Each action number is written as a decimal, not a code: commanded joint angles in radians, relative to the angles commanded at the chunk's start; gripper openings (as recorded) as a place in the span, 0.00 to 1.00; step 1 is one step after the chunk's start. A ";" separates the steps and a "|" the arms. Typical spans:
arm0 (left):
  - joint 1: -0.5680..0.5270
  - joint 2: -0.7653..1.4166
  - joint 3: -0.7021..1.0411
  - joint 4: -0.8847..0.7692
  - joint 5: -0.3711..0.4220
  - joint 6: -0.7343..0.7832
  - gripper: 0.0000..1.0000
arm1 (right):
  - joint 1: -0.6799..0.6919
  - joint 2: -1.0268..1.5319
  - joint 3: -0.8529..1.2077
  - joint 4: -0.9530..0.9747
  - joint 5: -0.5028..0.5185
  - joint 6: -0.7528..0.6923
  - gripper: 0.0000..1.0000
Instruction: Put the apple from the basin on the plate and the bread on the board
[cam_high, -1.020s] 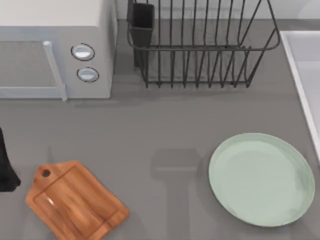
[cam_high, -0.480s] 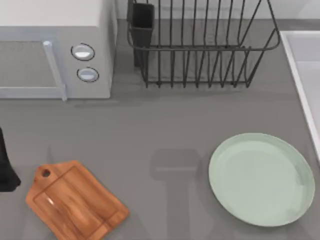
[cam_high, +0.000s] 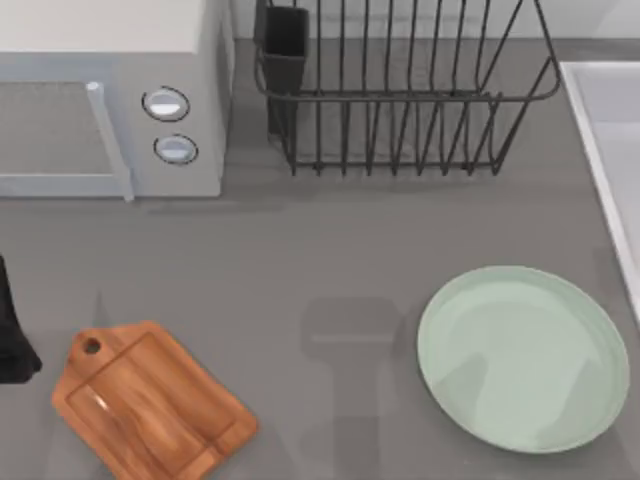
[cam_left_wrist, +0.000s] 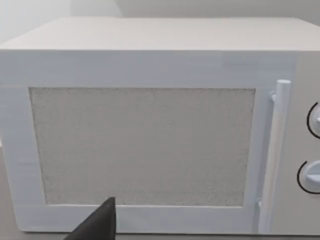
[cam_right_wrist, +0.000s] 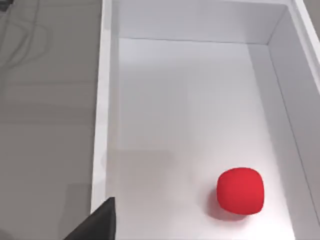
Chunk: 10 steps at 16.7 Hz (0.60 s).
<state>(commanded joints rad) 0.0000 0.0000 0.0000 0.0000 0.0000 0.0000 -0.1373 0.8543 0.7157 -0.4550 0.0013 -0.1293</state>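
From above, we are looking down on a grey table. A white microwave is sitting at the far left, and a black wire rack is standing beside it toward the middle. The brown board is lying at the near left, tilted, with its handle pointing to the far left. The mint-green plate is resting at the near right, with nothing on it. The pale basin is running along the right edge, only partly in frame. A dark part of our left arm is showing at the left edge, just beside the board.

Our left wrist camera is facing the microwave head-on, showing its speckled door panel, upright handle and two dials. One dark fingertip of our left gripper is poking into the frame; we cannot tell whether the fingers are apart or together.

Our right wrist camera is looking down into the basin, something the overhead camera is not giving us. The red apple is lying on the basin floor, near one wall. One dark fingertip of our right gripper is hanging over the basin's rim, well apart from the apple; we cannot tell its fingers' state either.
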 joint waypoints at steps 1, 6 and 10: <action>0.000 0.000 0.000 0.000 0.000 0.000 1.00 | -0.016 0.108 0.086 -0.054 0.000 -0.015 1.00; 0.000 0.000 0.000 0.000 0.000 0.000 1.00 | -0.097 0.649 0.511 -0.320 0.001 -0.091 1.00; 0.000 0.000 0.000 0.000 0.000 0.000 1.00 | -0.152 1.026 0.800 -0.502 0.001 -0.143 1.00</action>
<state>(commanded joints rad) 0.0000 0.0000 0.0000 0.0000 0.0000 0.0000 -0.2888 1.8801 1.5155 -0.9571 0.0028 -0.2720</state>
